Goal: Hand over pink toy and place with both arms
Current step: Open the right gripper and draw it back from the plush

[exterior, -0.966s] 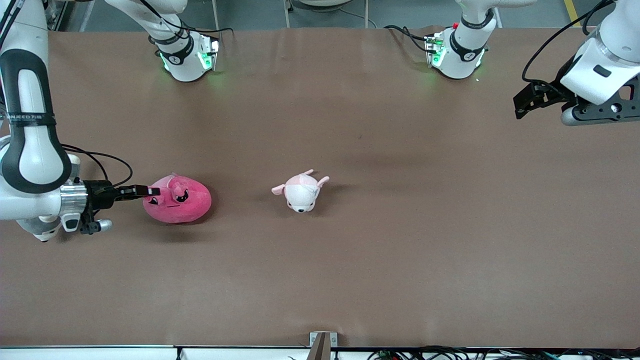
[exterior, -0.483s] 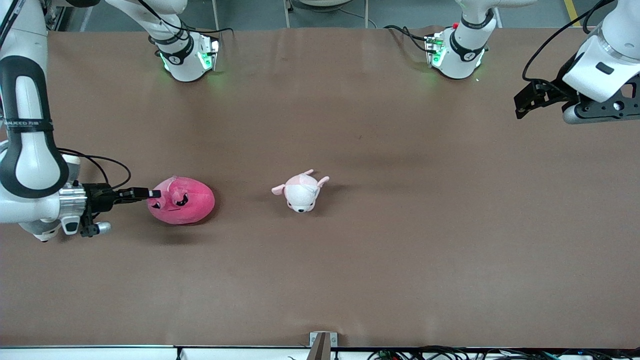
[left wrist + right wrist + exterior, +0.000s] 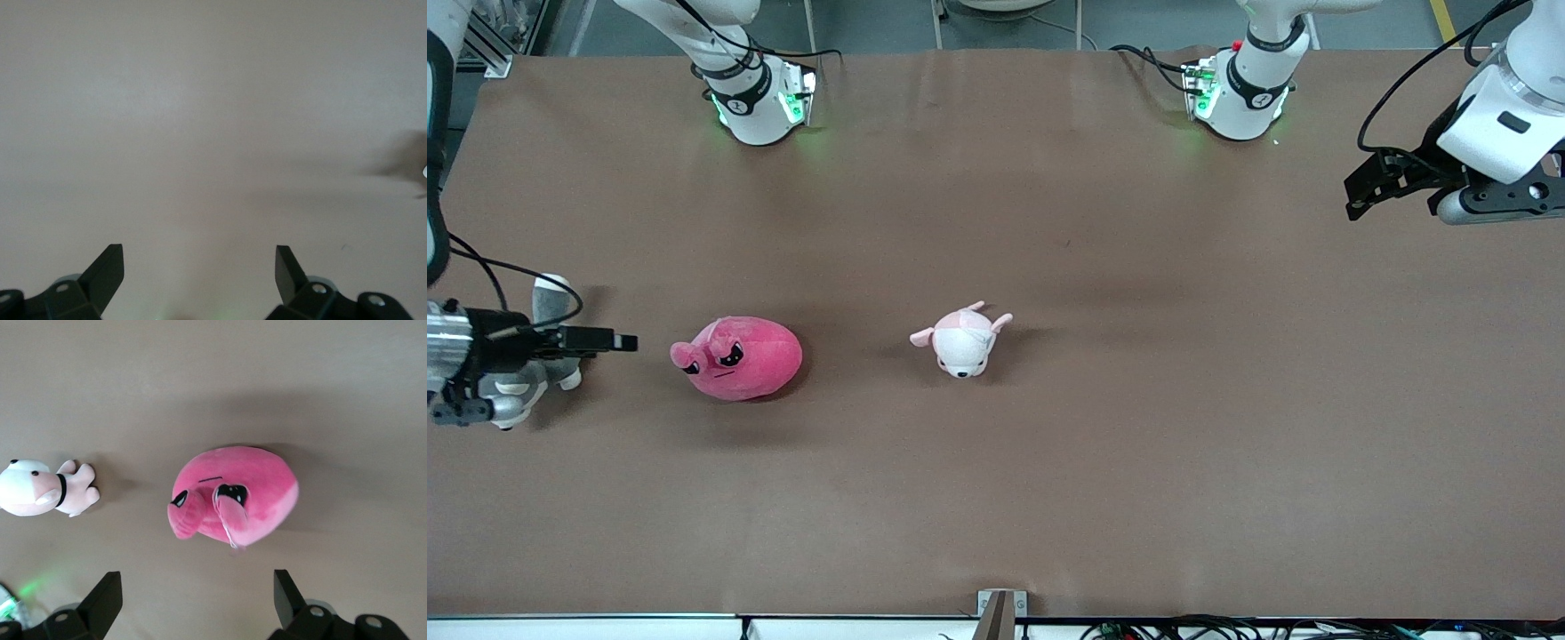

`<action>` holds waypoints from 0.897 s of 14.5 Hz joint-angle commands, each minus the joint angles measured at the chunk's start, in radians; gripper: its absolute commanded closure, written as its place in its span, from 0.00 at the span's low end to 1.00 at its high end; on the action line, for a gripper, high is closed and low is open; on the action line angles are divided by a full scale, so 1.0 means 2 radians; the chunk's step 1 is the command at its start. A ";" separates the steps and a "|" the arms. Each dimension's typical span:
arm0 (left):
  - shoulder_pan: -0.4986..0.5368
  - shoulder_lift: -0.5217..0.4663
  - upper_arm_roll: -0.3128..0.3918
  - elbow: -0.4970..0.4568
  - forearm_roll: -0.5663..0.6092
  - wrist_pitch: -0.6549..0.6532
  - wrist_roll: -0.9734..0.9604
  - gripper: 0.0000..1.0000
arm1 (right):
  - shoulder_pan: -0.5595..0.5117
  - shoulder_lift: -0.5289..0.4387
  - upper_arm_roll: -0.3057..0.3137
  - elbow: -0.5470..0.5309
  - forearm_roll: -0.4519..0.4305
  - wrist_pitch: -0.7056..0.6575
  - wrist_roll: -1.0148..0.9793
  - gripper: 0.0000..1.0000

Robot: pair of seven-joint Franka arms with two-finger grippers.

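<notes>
1. Two white arms at one brown counter [image 3: 1049,462]; both bases stand along the edge farthest from the front camera.
2. Right arm [image 3: 438,151]: comes in at the right arm's end of the counter. Right gripper [image 3: 618,340] is high over the counter, just beside the pink toy but apart from it, a clear gap between them.
3. Right fingers [image 3: 107,593]: spread wide in the right wrist view, holding nothing. The toy sits in front of them, not between them.
4. Left arm [image 3: 1516,107]: waits over the left arm's end of the counter. Left gripper [image 3: 1356,191] hangs above bare counter, well apart from both toys.
5. Left fingers [image 3: 110,267]: wide open, empty, only bare counter under them.
6. Pink toy [image 3: 738,357]: lies on the counter toward the right arm's end, nothing touching it. Face with angry black eyes points toward the right gripper; lighter pink patch shows in the right wrist view.
7. Small pale plush [image 3: 962,340]: pink-and-white animal near the counter's middle, beside the pink toy toward the left arm's end, apart from it. Also visible in the right wrist view.
</notes>
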 commanded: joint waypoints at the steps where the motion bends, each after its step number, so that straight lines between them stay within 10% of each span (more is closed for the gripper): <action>1: 0.000 -0.004 0.002 -0.004 -0.007 0.006 0.010 0.00 | 0.020 -0.040 0.003 -0.002 -0.074 0.001 0.034 0.00; 4: 0.000 -0.006 0.002 0.003 -0.007 0.003 0.011 0.00 | 0.049 -0.069 0.003 0.012 -0.155 0.002 0.068 0.00; 13: -0.001 -0.002 0.001 0.002 -0.007 0.002 0.011 0.00 | 0.048 -0.182 0.001 -0.068 -0.185 0.043 0.080 0.00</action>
